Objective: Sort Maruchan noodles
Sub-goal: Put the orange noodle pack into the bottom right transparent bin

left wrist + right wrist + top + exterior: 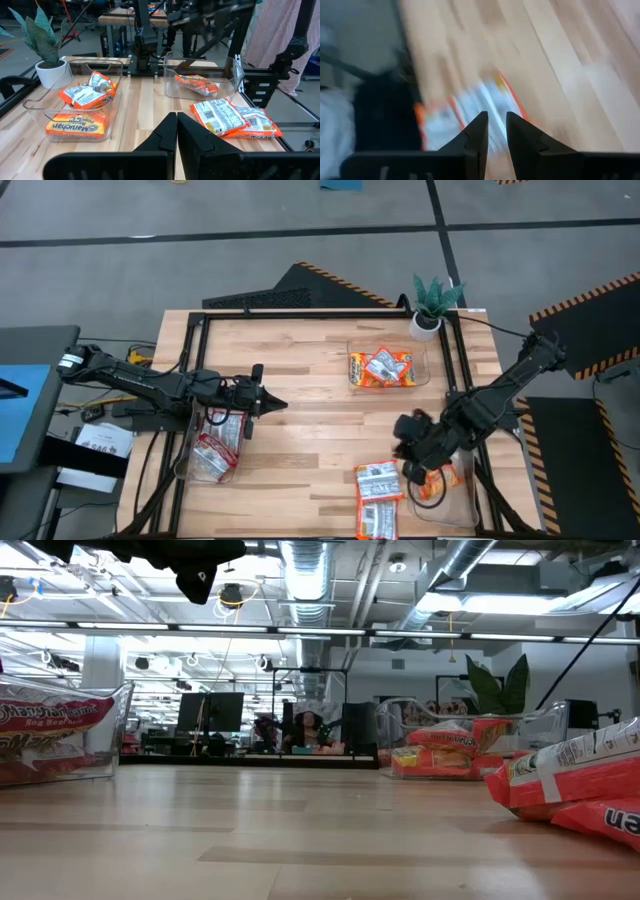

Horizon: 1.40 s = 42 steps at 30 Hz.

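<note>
Maruchan noodle packets lie in four places. Red-and-white ones fill a clear bin (pixel 212 448) at the near left. Orange ones (pixel 382 368) fill a clear bin (pixel 425 350) at the far middle. One orange packet (pixel 442 478) is in a bin (pixel 455 505) at the near right. White-and-red packets (pixel 378 498) lie flat on the wood by the near edge. My right gripper (pixel 408 448) hangs tipped down above these last packets, its fingers (pixel 496 120) slightly open with nothing between them. My left gripper (pixel 278 404) hovers level by the left bin, shut and empty (pixel 176 120).
A small potted plant (pixel 432 305) stands at the far right corner of the table. A black frame (pixel 300 315) runs around the tabletop. Bare wood (pixel 320 430) stretches between the left bin and the loose packets.
</note>
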Available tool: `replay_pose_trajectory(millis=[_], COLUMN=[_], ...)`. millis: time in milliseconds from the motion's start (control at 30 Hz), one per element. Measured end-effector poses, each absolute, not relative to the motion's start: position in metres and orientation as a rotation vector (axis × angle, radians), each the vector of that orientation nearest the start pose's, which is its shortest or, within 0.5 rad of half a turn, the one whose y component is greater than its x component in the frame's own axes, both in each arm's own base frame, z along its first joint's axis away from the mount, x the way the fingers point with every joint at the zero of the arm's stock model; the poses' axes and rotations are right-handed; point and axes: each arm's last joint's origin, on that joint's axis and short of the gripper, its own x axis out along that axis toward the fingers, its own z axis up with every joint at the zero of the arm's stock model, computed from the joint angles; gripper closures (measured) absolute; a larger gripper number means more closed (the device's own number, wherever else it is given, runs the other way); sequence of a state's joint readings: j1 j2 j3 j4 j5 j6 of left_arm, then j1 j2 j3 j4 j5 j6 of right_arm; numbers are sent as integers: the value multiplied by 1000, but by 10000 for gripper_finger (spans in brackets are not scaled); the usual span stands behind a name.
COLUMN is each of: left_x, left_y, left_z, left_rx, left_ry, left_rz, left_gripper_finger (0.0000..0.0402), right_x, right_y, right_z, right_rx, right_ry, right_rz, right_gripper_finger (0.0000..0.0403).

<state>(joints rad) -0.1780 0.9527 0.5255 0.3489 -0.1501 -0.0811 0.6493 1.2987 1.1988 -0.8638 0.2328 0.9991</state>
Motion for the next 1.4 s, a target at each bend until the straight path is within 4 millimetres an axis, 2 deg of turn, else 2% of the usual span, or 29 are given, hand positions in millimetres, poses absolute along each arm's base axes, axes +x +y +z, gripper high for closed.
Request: replay_pose_trajectory(millis=[133,233,333,433,567,667,833,933,1067,1233,1400], left_x=[208,208,208,208,208,208,209,209,208,209,211], left_y=[-33,-33,-33,-33,-33,-33,-31,-31,-33,-40,-52], left_z=[264,264,264,264,264,265,265,265,265,263,258], left_rx=[-69,-65,-62,-62,-62,-62,-67,-83,-128,-151,-180], left_ry=[78,82,81,79,79,72,67,67,71,79,106], left_rz=[-25,-25,-25,-25,-25,-6,43,44,29,-9,-40], left_gripper_finger=[402,401,401,402,401,401,401,401,401,401,402], right_x=[234,255,271,283,291,293,296,295,291,287,284], right_y=[157,170,183,192,189,182,171,172,184,205,219], right_z=[313,300,271,249,222,212,211,213,212,213,228], right_rx=[454,347,113,14,-16,28,152,239,335,399,414], right_ry=[811,789,840,884,1034,1126,1177,1178,1193,1182,1131], right_rz=[17,115,213,294,336,313,195,160,135,197,165], right_gripper_finger=[310,310,310,310,310,310,305,284,230,154,132])
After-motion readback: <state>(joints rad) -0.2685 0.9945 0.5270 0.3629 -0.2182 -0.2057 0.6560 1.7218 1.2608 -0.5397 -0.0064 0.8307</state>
